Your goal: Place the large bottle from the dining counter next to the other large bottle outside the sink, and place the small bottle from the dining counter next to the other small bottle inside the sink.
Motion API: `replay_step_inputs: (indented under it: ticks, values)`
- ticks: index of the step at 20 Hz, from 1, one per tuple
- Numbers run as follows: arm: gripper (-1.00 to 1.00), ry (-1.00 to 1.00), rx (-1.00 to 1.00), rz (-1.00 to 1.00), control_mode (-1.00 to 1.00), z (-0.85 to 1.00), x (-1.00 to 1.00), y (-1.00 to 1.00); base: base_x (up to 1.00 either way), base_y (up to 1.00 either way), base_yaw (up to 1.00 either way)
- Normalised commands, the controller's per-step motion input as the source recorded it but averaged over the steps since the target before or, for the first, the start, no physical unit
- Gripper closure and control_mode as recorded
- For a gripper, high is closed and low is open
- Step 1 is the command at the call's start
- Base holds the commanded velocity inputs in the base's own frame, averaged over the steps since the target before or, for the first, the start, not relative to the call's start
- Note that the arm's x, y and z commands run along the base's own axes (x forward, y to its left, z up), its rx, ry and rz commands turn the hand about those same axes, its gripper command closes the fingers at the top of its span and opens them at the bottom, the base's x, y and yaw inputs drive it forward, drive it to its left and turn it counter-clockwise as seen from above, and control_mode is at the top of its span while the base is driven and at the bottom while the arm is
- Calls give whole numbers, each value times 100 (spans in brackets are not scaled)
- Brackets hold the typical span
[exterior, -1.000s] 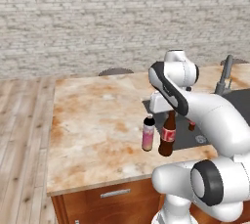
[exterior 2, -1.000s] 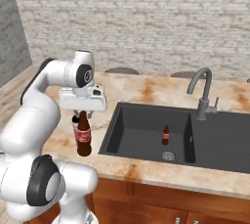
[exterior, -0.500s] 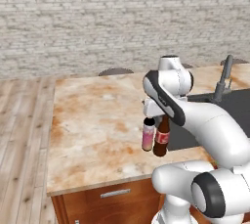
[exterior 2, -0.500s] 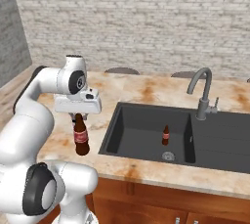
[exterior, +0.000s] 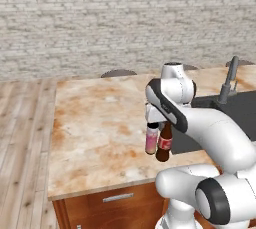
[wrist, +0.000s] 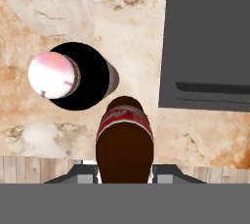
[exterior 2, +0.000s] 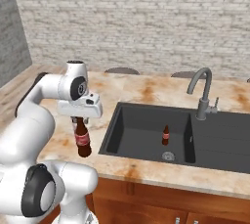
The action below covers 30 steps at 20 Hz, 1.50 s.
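My gripper [exterior: 160,123] [exterior 2: 78,119] is shut on the neck of the large bottle [exterior: 164,145] [exterior 2: 83,140] [wrist: 124,137], tall, dark brown, with a red label. It hangs upright just left of the sink [exterior 2: 146,120] [wrist: 210,42], its base at or barely above the marbled counter top [exterior: 95,123]. Right beside it stands the other large bottle [exterior: 151,140] [wrist: 73,78], pink and white with a black cap. The other small bottle [exterior 2: 166,135], tiny and brown, stands inside the sink. The small bottle is in view.
A curved grey faucet [exterior 2: 202,96] [exterior: 227,80] rises behind the sink. Round stool tops [exterior: 119,73] [exterior 2: 121,71] show past the counter's far edge. A brick wall closes the back. Wooden floor [exterior: 22,138] lies left of the counter.
The arm has shifted slightly and the brown bottle has come down a little beside the pink one. The grip on its neck is unchanged.
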Motion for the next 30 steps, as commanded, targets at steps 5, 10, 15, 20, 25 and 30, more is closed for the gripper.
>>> replay_step_inputs:
  ticks: [5,10,15,20,25,30]
  values:
    - [100,7,-5,-8,-100,-9,35,0,0,0,0]
    - [100,8,-3,-8,-100,-19,15,0,0,0,0]
    - [100,4,0,-5,-100,-26,0,0,0,0,0]
    - [100,0,0,-4,-100,-40,-7,0,0,0,0]
    - [100,0,0,-1,-100,-23,-26,0,0,0,0]
    - [100,0,0,-2,-100,-1,-21,0,0,0,0]
